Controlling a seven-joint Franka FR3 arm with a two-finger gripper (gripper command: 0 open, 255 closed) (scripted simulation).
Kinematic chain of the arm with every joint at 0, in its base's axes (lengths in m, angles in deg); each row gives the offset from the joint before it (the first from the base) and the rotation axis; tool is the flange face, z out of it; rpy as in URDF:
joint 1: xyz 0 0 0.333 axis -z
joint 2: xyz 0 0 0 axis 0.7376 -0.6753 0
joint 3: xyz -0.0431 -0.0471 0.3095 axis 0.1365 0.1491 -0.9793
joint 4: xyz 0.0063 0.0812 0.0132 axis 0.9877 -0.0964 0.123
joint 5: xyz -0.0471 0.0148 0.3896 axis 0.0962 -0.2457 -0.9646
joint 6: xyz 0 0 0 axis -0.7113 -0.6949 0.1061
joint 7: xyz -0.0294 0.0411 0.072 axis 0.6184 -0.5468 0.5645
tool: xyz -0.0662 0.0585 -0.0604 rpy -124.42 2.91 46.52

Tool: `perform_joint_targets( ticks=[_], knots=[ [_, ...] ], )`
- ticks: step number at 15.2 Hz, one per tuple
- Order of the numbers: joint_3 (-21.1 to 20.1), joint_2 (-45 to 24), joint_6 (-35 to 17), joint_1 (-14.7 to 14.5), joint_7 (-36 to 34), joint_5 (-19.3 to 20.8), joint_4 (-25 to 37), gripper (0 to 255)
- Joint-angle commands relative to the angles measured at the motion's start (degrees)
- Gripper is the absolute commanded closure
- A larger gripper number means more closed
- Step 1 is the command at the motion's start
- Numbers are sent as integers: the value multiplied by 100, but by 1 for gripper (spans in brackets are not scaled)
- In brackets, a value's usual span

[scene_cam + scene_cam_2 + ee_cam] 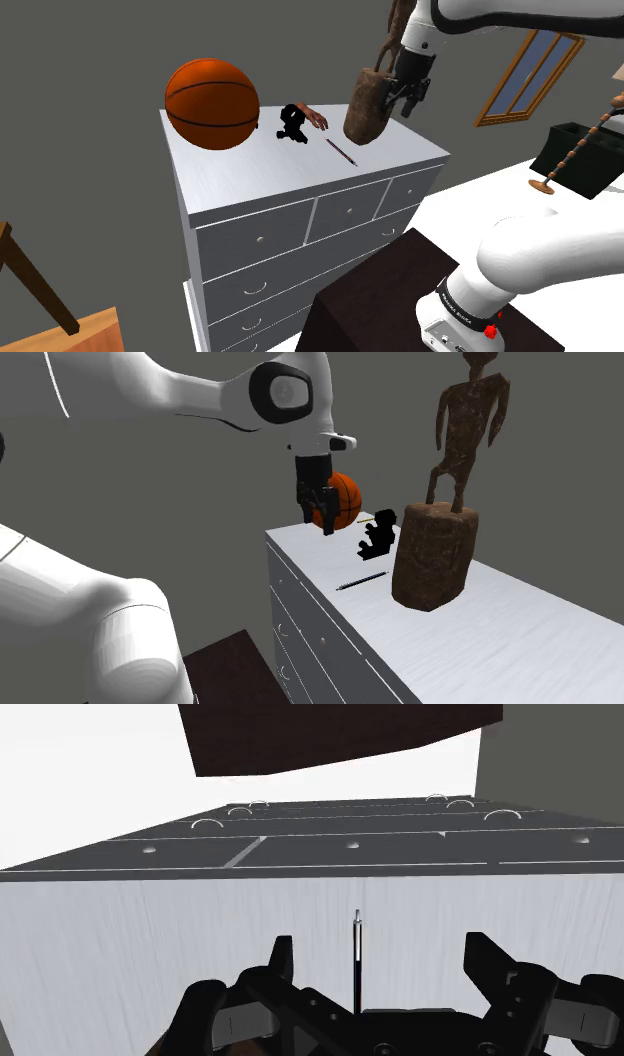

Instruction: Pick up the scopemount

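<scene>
The scopemount is a small black piece standing on the dresser top, between the basketball and the statue. From the second exterior view the scopemount sits behind a thin dark pen. My gripper hangs in the air beside the statue, well apart from the scopemount, and its fingers are open around nothing. In the second exterior view the gripper hovers above the dresser's front edge. Seen from the wrist, the gripper looks down at the pen, which lies between the two fingers.
An orange basketball rests on the dresser top at the shoulder view's left. A tall brown figure on a chunky base stands close by my gripper. Drawer fronts fall away below the front edge. The dark stand is at lower right.
</scene>
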Motion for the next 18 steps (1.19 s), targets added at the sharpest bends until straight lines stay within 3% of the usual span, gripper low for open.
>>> perform_joint_targets(
  ticks=[1,10,18],
  knots=[
    [-13,-373,-319,-18,-11,-37,67,0],
    [-115,-2214,-1292,-104,-64,-175,979,0],
    [-210,-3926,-1722,-190,-96,-234,2303,0]
  ],
)
